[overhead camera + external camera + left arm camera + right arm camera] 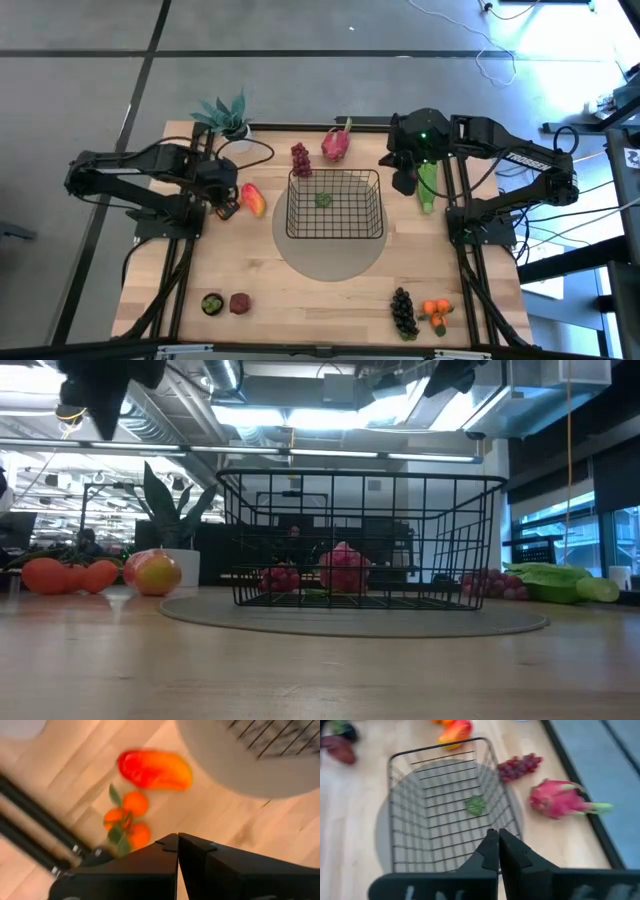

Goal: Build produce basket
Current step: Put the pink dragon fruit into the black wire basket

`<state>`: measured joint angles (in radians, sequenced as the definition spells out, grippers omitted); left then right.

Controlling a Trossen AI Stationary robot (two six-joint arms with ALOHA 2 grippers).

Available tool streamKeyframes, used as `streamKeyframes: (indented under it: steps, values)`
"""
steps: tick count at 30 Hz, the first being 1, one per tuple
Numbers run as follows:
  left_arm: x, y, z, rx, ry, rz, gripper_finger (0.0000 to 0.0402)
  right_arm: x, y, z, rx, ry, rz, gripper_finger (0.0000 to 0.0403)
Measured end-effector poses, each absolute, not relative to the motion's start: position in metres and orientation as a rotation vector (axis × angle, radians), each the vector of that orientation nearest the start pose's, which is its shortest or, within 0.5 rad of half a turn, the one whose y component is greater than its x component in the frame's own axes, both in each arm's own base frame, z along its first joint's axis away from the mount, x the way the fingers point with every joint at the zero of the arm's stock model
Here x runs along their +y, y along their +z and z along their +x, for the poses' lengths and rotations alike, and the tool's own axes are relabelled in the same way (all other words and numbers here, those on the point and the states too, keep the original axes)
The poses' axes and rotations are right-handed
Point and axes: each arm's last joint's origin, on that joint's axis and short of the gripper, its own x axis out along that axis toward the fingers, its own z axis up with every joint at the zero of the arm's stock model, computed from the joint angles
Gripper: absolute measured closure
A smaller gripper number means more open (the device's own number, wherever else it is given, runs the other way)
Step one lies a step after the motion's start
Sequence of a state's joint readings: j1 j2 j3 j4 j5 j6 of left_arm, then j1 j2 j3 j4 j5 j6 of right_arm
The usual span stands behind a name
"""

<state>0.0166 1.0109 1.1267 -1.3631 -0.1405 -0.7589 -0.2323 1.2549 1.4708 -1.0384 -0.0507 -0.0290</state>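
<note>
With one green fruit (324, 199) in the basket (335, 232) at table centre, loading has barely begun; both grippers, left (226, 209) and right (404, 183), are closed and empty, so the next move requires opening the right gripper.

Pale matt wood table (300, 300); black wire basket (335, 204); glossy mango (253, 199).

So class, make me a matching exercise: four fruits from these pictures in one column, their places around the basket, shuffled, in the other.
Things:
1. small green fruit
2. mango
3. dragon fruit
4. dark grapes

Places:
A. near the front table edge, beside the oranges
B. inside the basket
C. beyond the basket, beside the red grapes
D. left of the basket, by the left gripper

Pairs: 1-B, 2-D, 3-C, 4-A
</note>
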Motion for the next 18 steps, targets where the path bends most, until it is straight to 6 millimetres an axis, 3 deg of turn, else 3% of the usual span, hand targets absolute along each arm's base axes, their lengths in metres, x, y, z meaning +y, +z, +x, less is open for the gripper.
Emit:
streamKeyframes:
  steps: [8,18]
  values:
    - [0.009,0.322,0.148,1.161,0.584,-0.508,0.0401,-0.043,0.387,0.215,0.936,-0.004,0.215,0.0403]
    - [0.009,0.322,0.148,1.165,0.574,-0.493,0.0401,-0.026,0.38,0.206,1.091,0.021,0.456,0.0403]
